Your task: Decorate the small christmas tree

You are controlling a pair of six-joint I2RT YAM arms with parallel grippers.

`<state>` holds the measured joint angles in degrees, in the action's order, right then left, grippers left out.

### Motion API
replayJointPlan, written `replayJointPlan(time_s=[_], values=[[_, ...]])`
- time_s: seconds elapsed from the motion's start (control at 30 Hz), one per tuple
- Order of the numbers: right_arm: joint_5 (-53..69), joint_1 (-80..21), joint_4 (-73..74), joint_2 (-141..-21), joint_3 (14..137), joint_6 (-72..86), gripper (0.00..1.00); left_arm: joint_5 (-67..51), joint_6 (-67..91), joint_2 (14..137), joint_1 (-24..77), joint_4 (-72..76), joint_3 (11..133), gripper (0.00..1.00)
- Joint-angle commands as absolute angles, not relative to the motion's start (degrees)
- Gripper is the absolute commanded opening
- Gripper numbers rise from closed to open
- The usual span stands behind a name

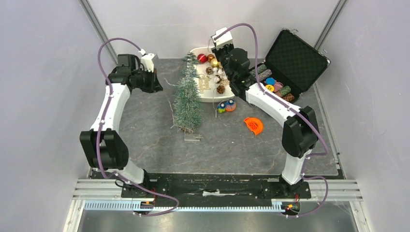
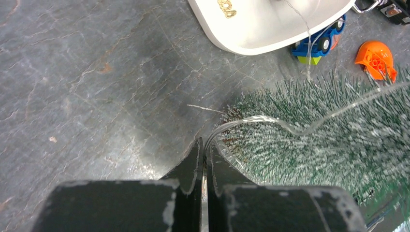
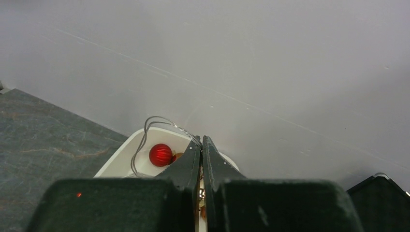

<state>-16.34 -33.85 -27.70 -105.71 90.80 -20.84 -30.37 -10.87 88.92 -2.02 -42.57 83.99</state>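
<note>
The small christmas tree [image 1: 187,99] is on the grey table just left of the white tray [image 1: 208,99], with its clear base [image 1: 192,137] nearest the arms. My left gripper [image 1: 156,86] is left of the tree's upper part. In the left wrist view that gripper [image 2: 205,145] is shut on a thin clear wire [image 2: 270,120] that runs across the frosted branches [image 2: 329,145]. My right gripper [image 3: 201,141] is over the tray's far end [image 3: 121,154] and is shut on a loop of the same kind of wire [image 3: 145,133]. A red bauble [image 3: 160,154] lies in the tray below it.
The tray holds red [image 1: 202,58], gold [image 1: 211,58] and brown ornaments. An open black case [image 1: 295,53] with coloured items stands at the back right. A small toy car [image 1: 226,106] and an orange piece [image 1: 254,125] lie right of the tree. Grey walls close in on the table.
</note>
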Motion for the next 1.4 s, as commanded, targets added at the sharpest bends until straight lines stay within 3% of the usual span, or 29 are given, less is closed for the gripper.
replayJointPlan(time_s=[0.0,0.07,0.17,0.27,0.77,1.0,1.37], values=[[-12.5,-33.7,-26.1,-106.6,94.4,-18.4,0.00,-30.8,-9.0,92.6,-0.7,-40.4,87.3,0.02],[-11.7,-33.7,-26.1,-108.1,96.0,-16.3,0.00,-30.6,-9.2,93.7,-0.7,-40.5,87.3,0.05],[-12.6,-33.8,-26.1,-109.6,97.5,-15.6,0.00,-31.1,-10.8,94.4,-0.7,-41.6,86.6,0.38],[-16.1,-33.6,-26.0,-109.9,97.5,-15.9,0.00,-31.8,-13.8,93.3,-0.7,-43.4,85.9,0.51],[-25.2,-31.7,-18.8,-118.1,110.1,-11.9,0.00,-39.6,-22.7,86.3,-0.8,-49.8,86.2,0.78],[-26.9,-28.9,-17.7,-115.0,104.8,-12.4,0.00,-40.1,-21.5,86.4,-0.8,-50.0,87.9,0.82],[-27.8,-25.4,-17.4,-100.3,87.2,-18.2,0.00,-41.2,-21.5,80.9,-0.8,-50.2,87.2,0.84]])
